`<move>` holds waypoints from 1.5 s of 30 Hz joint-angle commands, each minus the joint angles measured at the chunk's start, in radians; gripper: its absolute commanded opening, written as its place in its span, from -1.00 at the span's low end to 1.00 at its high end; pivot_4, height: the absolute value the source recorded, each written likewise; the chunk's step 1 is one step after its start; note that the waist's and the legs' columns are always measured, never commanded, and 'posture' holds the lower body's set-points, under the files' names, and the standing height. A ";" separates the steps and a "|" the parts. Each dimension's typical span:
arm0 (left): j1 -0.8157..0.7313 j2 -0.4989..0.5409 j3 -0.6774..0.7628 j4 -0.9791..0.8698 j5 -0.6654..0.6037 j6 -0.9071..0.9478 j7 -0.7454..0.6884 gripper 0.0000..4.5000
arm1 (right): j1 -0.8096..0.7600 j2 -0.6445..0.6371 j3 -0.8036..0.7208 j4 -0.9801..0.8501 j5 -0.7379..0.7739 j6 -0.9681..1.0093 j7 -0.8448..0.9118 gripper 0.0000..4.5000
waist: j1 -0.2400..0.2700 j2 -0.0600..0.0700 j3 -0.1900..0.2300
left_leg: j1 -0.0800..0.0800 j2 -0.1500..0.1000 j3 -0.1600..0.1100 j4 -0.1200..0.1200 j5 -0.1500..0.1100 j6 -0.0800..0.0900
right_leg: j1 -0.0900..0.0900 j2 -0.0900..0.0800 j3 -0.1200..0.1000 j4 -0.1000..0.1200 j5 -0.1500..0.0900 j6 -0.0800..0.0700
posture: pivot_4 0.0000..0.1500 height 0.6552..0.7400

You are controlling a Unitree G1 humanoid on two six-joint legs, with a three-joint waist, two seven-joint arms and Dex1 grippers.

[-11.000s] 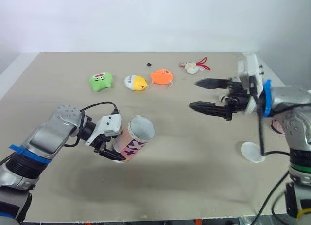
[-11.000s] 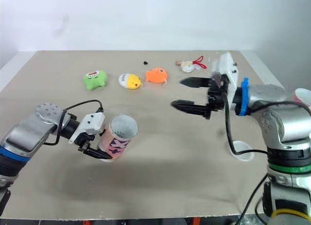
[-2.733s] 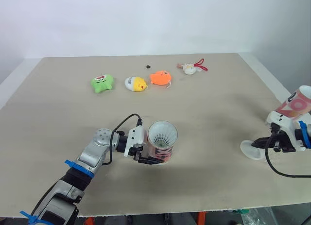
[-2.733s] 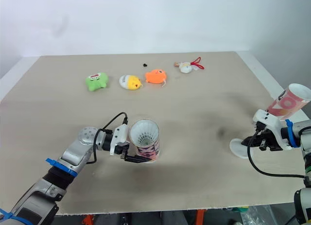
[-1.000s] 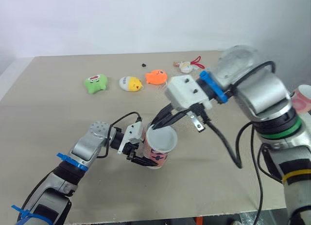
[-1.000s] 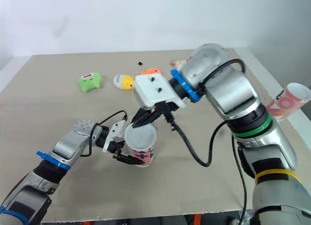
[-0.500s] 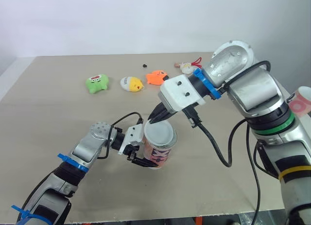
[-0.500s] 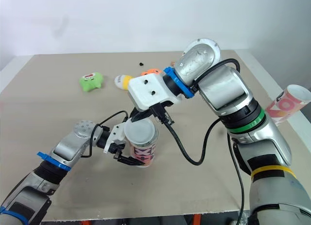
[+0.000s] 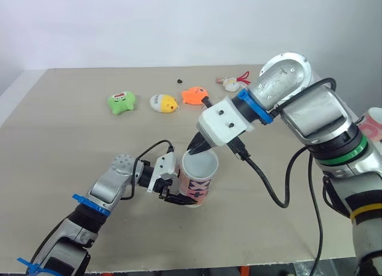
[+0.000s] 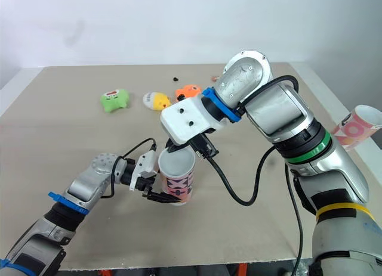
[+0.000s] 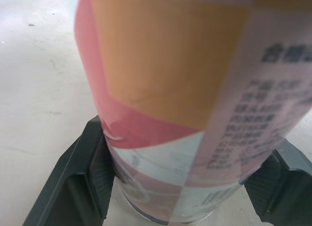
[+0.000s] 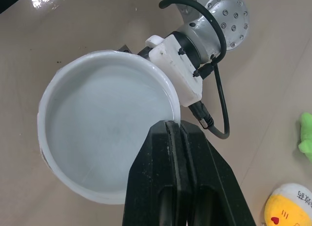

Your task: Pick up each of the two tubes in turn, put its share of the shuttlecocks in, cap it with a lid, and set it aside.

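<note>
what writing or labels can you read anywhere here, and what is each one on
Nothing is clear enough to quote.
On the tube in the left hand: a block of small print, too blurred to read.
On the yellow toy: a short dark line on its white top, too small to read.
On the second tube: pink rings, no words visible.
On the lid: none.

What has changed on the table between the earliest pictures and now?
The right gripper fetched the white lid from the table's right side and carried it left onto the tube, where it now sits, the shut fingers pinching its rim. The tube went from tilted to upright. The left gripper stays clamped on the tube; the green toy, yellow toy and orange toy have not moved.
</note>
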 commanded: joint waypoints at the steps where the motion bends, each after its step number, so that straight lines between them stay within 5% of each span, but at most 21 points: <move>1: 0.037 0.026 -0.047 0.053 0.071 0.002 0.007 0.41 | 0.002 0.003 0.007 0.010 -0.005 0.008 0.042 -0.95 | 0.000 -0.001 -0.001 | 0.000 0.000 0.000 0.000 0.000 0.000 | 0.000 0.000 0.000 0.000 0.000 0.000 | 1.00 1.00; 13: 0.042 0.022 -0.070 0.054 0.089 -0.020 0.010 0.41 | 0.078 0.019 0.019 -0.059 -0.017 0.015 0.019 -0.95 | 0.000 -0.002 -0.007 | 0.001 0.000 -0.006 0.000 0.000 0.000 | 0.002 0.000 -0.002 0.000 -0.002 -0.001 | 1.00 1.00; 23: 0.050 0.027 -0.070 0.041 0.083 -0.005 0.008 0.41 | 0.091 0.058 -0.036 -0.007 -0.042 0.023 0.030 0.98 | 0.000 -0.001 -0.010 | 0.007 0.000 -0.008 -0.001 0.000 0.000 | 0.009 -0.001 -0.005 -0.001 -0.005 -0.001 | 1.00 1.00; 35: 0.060 0.025 -0.067 0.042 0.085 -0.018 0.018 0.41 | 0.036 -0.026 -0.261 -0.021 0.277 0.334 0.041 0.98 | 0.001 -0.001 -0.008 | 0.007 -0.001 -0.011 -0.003 -0.002 -0.002 | 0.011 -0.003 -0.007 -0.002 -0.006 -0.007 | 1.00 1.00; 44: 0.059 0.023 -0.070 0.048 0.088 -0.019 0.012 0.41 | 0.110 -0.072 -0.226 -0.086 0.296 0.366 0.033 -0.89 | 0.000 0.001 -0.007 | 0.007 -0.001 -0.011 -0.003 -0.003 -0.003 | 0.011 -0.003 -0.007 -0.002 -0.009 0.000 | 1.00 1.00; 45: 0.058 0.023 -0.069 0.049 0.090 -0.020 0.014 0.41 | 0.112 -0.075 -0.207 -0.087 0.290 0.360 0.037 -0.98 | 0.000 0.001 -0.007 | 0.007 -0.001 -0.011 -0.003 -0.003 -0.003 | 0.011 -0.003 -0.007 -0.002 -0.009 0.000 | 1.00 1.00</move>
